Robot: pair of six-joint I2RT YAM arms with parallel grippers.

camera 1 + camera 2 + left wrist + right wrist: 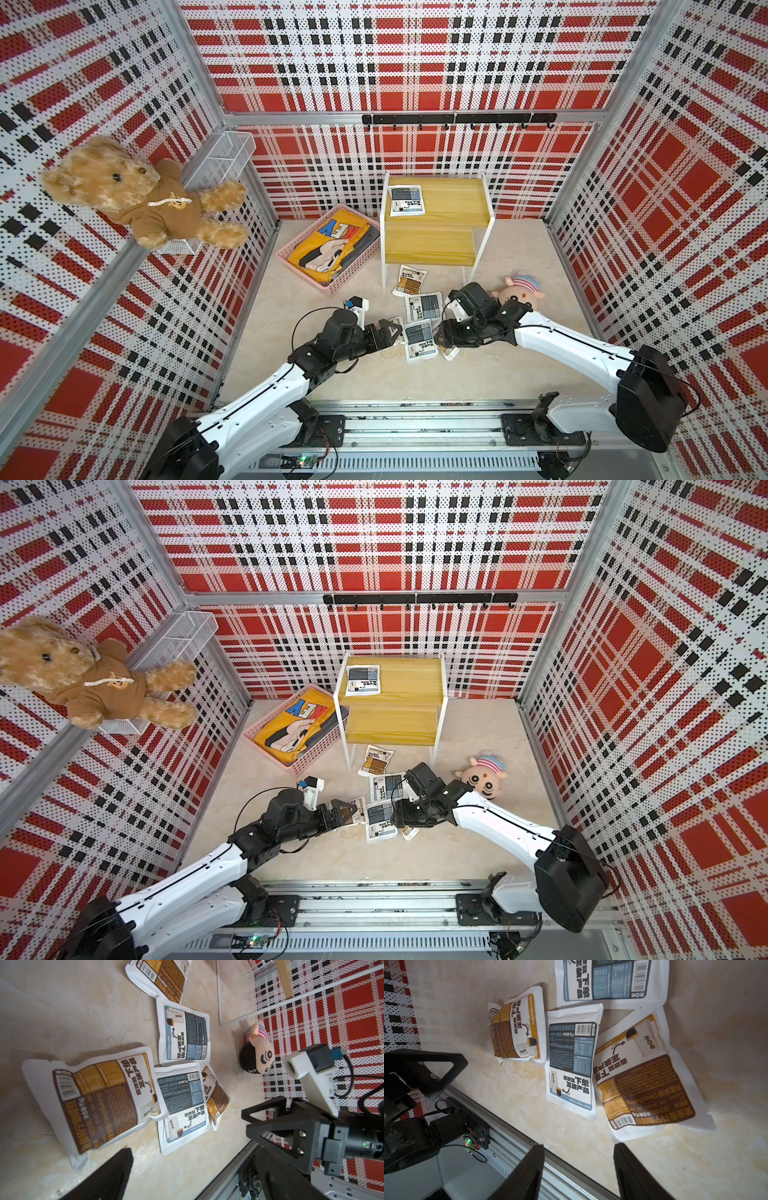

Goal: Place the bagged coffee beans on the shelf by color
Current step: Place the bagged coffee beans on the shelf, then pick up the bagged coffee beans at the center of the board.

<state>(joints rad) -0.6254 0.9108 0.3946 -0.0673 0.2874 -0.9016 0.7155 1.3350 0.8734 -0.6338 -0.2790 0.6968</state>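
The shelf stands at the back, with one grey-blue bagged coffee bean pouch on its upper board. Several more pouches lie on the floor in front of it. A brown one is nearest the shelf, and two grey-blue ones lie closer in. My left gripper is open over a brown pouch. My right gripper is open and holds nothing. One of its fingertips is beside the corner of another brown pouch.
A pink basket holding a yellow garment sits left of the shelf. A pink plush toy lies behind my right arm. A teddy bear and a white wire basket hang on the left wall. The metal rail runs along the front.
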